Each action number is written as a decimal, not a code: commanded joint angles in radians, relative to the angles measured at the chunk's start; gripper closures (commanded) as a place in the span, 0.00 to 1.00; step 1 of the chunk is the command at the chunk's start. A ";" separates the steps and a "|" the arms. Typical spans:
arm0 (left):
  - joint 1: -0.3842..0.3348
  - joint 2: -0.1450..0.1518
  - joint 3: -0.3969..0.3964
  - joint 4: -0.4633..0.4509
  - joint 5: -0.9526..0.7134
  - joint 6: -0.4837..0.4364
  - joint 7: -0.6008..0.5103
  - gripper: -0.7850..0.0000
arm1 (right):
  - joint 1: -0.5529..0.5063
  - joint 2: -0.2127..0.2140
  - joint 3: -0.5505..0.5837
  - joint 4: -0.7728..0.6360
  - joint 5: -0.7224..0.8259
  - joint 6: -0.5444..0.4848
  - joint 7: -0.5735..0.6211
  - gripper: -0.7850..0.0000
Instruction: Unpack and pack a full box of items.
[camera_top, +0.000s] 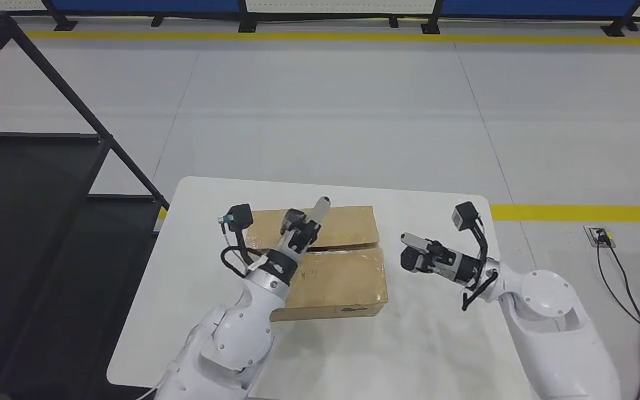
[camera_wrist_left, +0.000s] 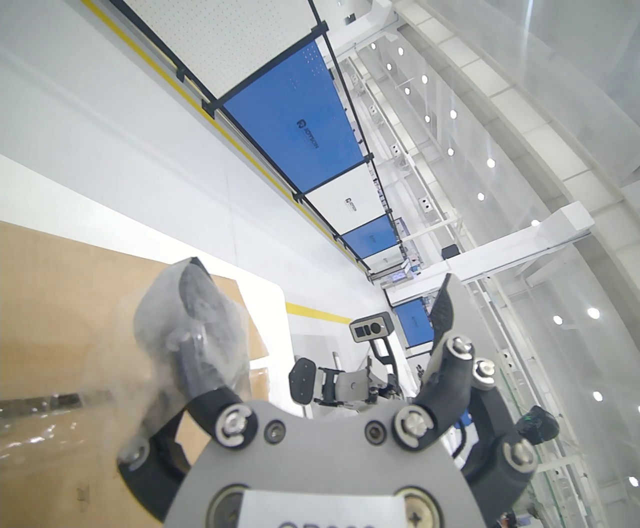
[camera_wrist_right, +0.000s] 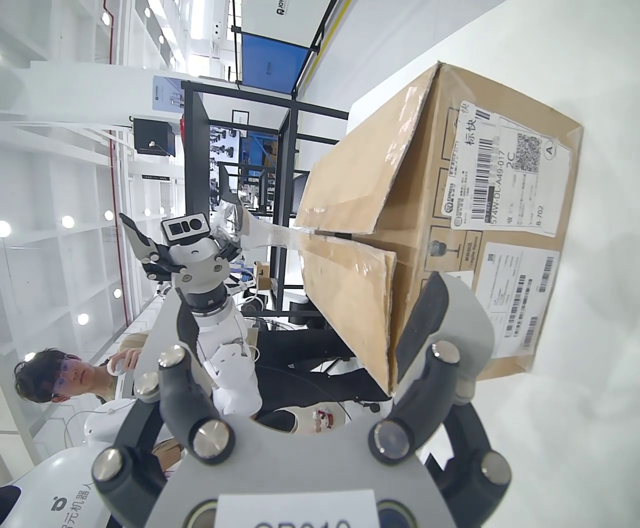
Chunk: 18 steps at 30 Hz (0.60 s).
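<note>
A brown cardboard box (camera_top: 330, 265) lies in the middle of the white table (camera_top: 440, 335), its top flaps folded down and slightly raised along the seam (camera_wrist_right: 345, 240). Shipping labels (camera_wrist_right: 505, 175) cover the side facing my right gripper. My left gripper (camera_top: 306, 216) hovers over the box's far half, open. Clear tape (camera_wrist_left: 195, 320) is wrapped around one finger, and a strip of it (camera_wrist_right: 272, 234) stretches from that finger to the seam. My right gripper (camera_top: 405, 250) is open beside the box's right side, a short gap away, holding nothing.
A black metal frame (camera_top: 70, 130) stands off the table's left side. Bare tabletop lies in front of the box and to its right, under the right arm. The floor beyond the far edge has a yellow line (camera_top: 560, 212).
</note>
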 joint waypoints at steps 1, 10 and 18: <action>-0.025 -0.005 0.021 0.020 0.040 0.029 0.001 0.00 | 0.000 0.002 0.008 0.000 0.015 -0.002 0.006 0.00; -0.129 -0.041 0.112 0.109 0.078 0.089 -0.010 0.00 | -0.041 0.017 0.058 -0.008 0.055 -0.034 0.013 0.00; -0.178 -0.069 0.175 0.165 0.104 0.108 -0.038 0.00 | -0.089 0.031 0.105 -0.030 0.082 -0.053 0.021 0.00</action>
